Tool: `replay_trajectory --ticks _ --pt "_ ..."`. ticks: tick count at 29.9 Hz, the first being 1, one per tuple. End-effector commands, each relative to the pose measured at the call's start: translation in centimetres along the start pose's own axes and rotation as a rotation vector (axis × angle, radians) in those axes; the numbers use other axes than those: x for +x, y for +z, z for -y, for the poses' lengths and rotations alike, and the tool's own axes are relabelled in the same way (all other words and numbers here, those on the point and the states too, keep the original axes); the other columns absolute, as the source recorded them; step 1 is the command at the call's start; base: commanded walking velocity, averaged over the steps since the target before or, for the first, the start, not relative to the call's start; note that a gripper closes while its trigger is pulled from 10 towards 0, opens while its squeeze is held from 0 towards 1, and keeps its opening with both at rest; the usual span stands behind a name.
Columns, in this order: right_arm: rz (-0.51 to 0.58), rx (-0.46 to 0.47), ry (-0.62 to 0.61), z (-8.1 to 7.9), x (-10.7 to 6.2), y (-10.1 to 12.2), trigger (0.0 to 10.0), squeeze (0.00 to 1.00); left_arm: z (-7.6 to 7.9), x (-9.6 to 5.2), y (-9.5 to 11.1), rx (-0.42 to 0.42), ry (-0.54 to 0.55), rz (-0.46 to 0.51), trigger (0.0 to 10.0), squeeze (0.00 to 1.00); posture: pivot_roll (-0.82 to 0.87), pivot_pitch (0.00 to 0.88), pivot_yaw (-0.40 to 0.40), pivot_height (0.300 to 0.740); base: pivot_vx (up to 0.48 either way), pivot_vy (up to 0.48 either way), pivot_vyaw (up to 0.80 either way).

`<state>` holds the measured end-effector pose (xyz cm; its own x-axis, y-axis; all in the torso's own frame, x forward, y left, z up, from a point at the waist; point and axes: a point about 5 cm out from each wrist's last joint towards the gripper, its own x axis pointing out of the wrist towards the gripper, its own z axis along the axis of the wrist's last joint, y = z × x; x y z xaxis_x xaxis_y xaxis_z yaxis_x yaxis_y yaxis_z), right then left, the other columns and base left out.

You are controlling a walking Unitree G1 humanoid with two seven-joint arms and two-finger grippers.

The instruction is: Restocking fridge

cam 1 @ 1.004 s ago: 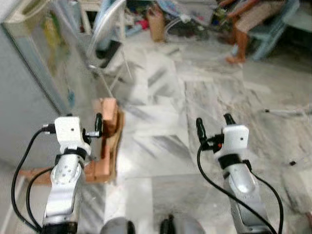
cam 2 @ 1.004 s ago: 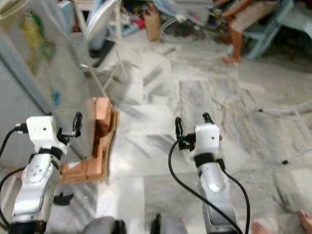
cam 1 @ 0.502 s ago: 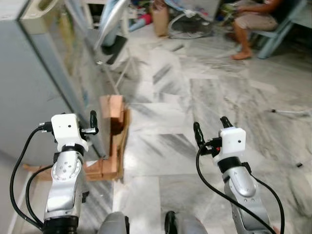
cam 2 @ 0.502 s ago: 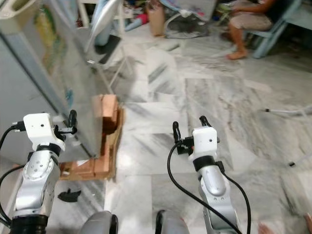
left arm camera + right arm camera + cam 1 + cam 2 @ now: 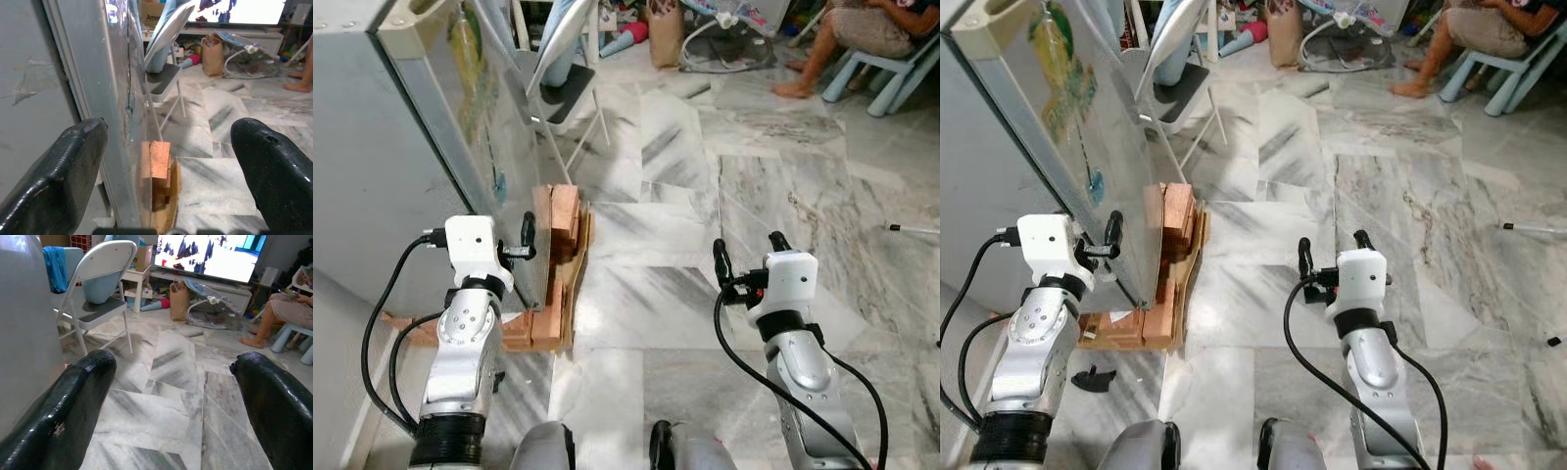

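Both sets of jaws spread wide, nothing held in either. Left gripper (image 5: 514, 247) up close to the front corner of the fridge (image 5: 401, 147), one finger near the shiny door face, can't tell if touching. Fridge standing on the robot's left, tall grey box, door closed with colourful stickers (image 5: 1062, 83) on it, bottom edge propped on a stack of wooden blocks (image 5: 558, 264) and a flat board on the floor. Right gripper (image 5: 747, 262) out over bare marble floor (image 5: 666, 186), well apart from the fridge. Further back, folding chair (image 5: 563, 73) right beside the fridge door. Beyond that, baby bouncer (image 5: 210, 308), paper bag (image 5: 213, 55) and a lit TV screen (image 5: 208, 254) on a low stand. Person on a blue plastic chair (image 5: 1518, 59) at far right, bare foot (image 5: 1408, 88) on the floor. Small black bit (image 5: 1095, 377) lying on the floor by the robot's left arm, can't make out what.
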<state>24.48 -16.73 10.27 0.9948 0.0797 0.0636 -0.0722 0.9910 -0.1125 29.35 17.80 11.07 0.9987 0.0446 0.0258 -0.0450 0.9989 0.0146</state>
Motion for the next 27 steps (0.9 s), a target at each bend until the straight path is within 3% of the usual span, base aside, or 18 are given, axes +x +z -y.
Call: replay_trajectory --ticks 1,17,27 --pt "0.007 -0.002 -0.003 0.3 -0.1 0.3 10.0 0.00 -0.4 0.2 -0.1 0.004 0.024 0.000 10.0 0.00 -0.08 0.100 -0.025 0.740 0.000 0.000 0.00" --pt "0.025 0.009 0.090 -0.4 -0.7 1.6 10.0 0.00 -2.7 5.6 0.9 0.043 0.145 0.014 10.0 0.00 -0.15 0.111 -0.039 0.740 0.000 0.000 0.00" --pt "0.003 0.001 0.097 0.2 -1.6 1.8 10.0 0.00 -4.5 6.9 1.6 0.031 0.256 0.008 10.0 0.00 -0.18 0.116 -0.048 0.740 0.000 0.000 0.00"
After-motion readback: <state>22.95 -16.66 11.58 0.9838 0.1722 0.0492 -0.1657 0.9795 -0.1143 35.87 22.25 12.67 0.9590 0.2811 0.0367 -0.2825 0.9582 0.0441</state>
